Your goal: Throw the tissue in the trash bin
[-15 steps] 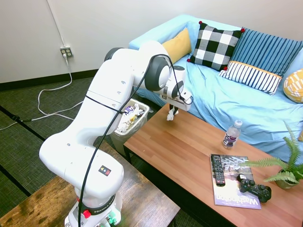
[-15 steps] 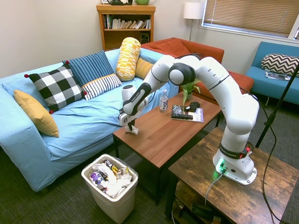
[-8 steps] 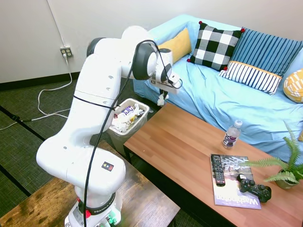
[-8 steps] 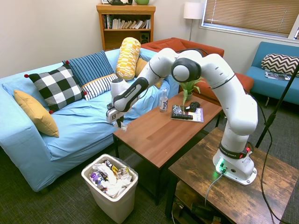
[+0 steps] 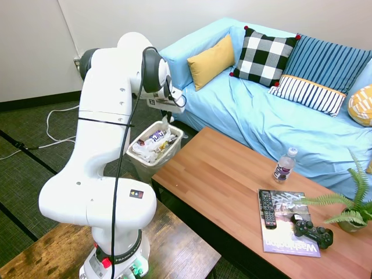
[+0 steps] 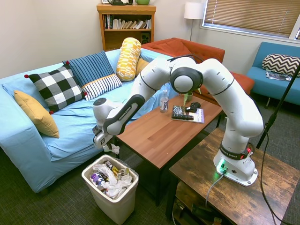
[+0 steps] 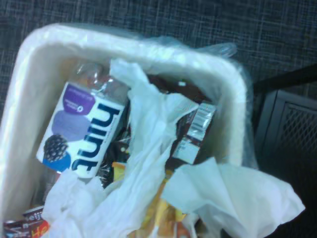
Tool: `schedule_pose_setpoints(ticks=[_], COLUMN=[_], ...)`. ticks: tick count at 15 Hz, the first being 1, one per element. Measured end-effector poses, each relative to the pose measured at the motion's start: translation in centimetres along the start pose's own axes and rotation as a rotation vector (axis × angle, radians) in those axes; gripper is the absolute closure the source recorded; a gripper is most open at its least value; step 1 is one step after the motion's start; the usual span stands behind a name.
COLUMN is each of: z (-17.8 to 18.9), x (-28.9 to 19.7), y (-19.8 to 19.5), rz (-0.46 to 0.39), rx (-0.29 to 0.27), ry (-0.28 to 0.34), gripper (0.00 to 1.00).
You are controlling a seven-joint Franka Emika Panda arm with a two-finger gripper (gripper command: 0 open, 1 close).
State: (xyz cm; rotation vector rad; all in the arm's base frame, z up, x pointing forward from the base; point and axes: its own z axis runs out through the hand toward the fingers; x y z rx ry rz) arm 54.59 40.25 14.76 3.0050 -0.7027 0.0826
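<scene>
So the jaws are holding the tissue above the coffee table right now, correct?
Not quite. The jaws hold the tissue, but above the trash bin, not the coffee table. The second exterior view shows it; the wrist view looks straight into the bin.

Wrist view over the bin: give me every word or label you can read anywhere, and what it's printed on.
"hint": on the label of a plastic bottle lying in the trash bin.
Red wrapper in the bin: letters too cut off and blurred to read.
Silver wrapper: print blurred, unreadable.
Magazine on the coffee table: title too small to read.
Water bottle label: unreadable.
</scene>
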Motion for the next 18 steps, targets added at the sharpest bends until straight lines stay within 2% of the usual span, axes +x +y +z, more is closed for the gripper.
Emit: schedule_pose_setpoints(ticks=[1,11,18], z=[0.5,2.9,2.9], x=[-0.8,-2.4,-1.1], y=[-0.3,-0.3,-0.1], rz=[-0.014,-0.035,-0.028], rx=[-0.007,-0.057,-0.054], ry=[-0.002,-0.015,-0.017], gripper=[0.0,0.0,0.0])
